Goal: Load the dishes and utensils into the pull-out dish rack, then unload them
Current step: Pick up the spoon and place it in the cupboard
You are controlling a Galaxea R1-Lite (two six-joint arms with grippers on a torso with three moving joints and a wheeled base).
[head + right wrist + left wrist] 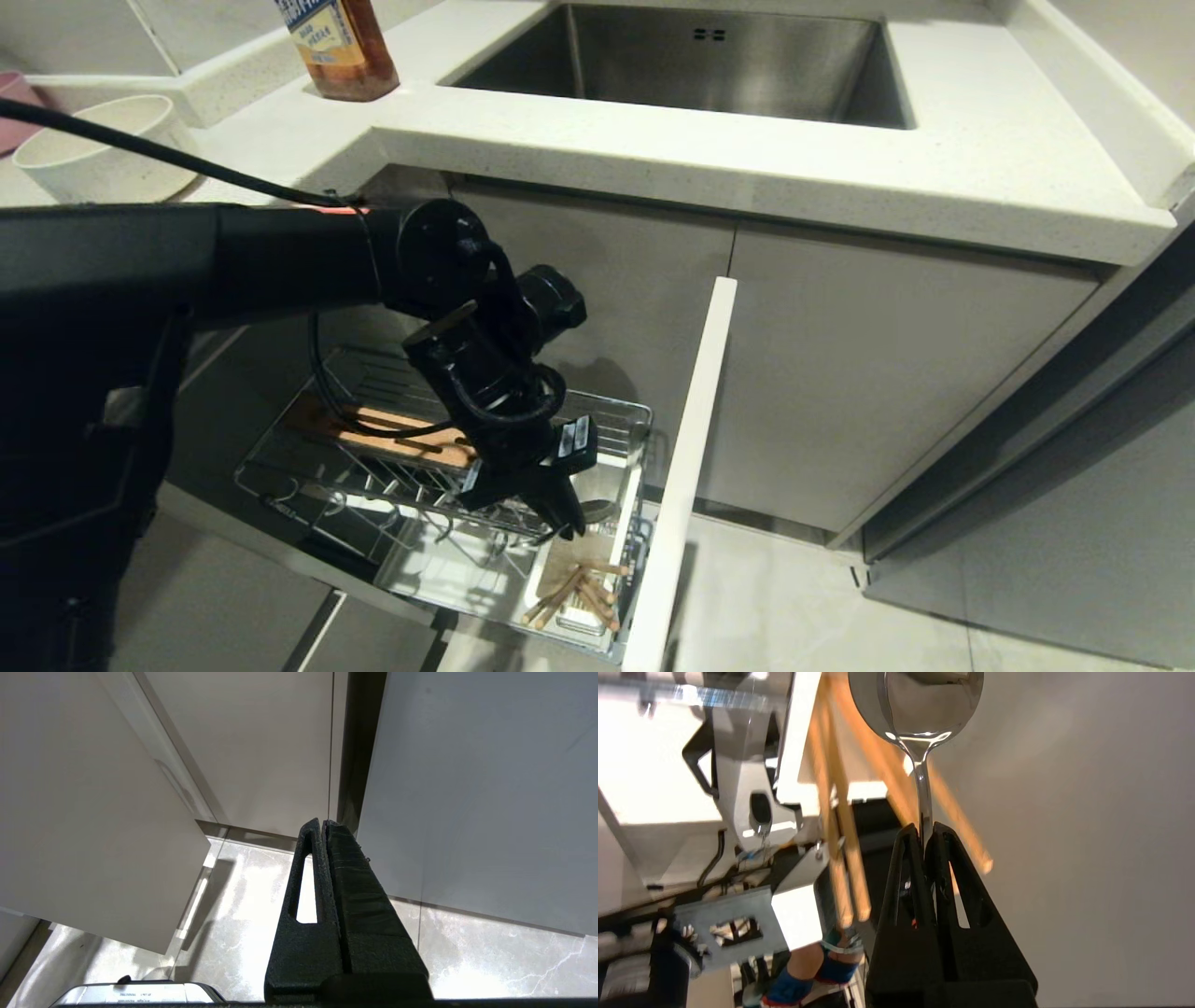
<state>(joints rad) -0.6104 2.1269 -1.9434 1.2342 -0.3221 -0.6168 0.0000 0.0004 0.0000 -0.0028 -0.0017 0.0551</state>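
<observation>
Left hand [560,518] down inside the pull-out dish rack [299,467], just above the white utensil holder [551,569], fingers [906,868] clamped together on the handle of the metal spoon [920,718]. Spoon bowl pointing away from the hand, hanging just over the utensil holder. Wooden chopsticks [579,593] lying loose and crossed in the utensil holder, seen as blurred pale sticks [840,826] beside the spoon in the left wrist view. Slotted wood-coloured strip [392,434] farther back in the rack from the utensil holder, partly behind the arm. Tall pale cabinet front [686,467] standing right beside the utensil holder, drawn out from the cabinet. Cream-white bowl [93,149] up on the table, well apart from the utensil holder, far left of the steel sink [691,61]. Amber bottle [341,47] on the table between bowl and sink. Right hand [324,826] away from the rack, fingers pressed together on nothing, aimed at cabinet doors and the marbled floor [490,961]
</observation>
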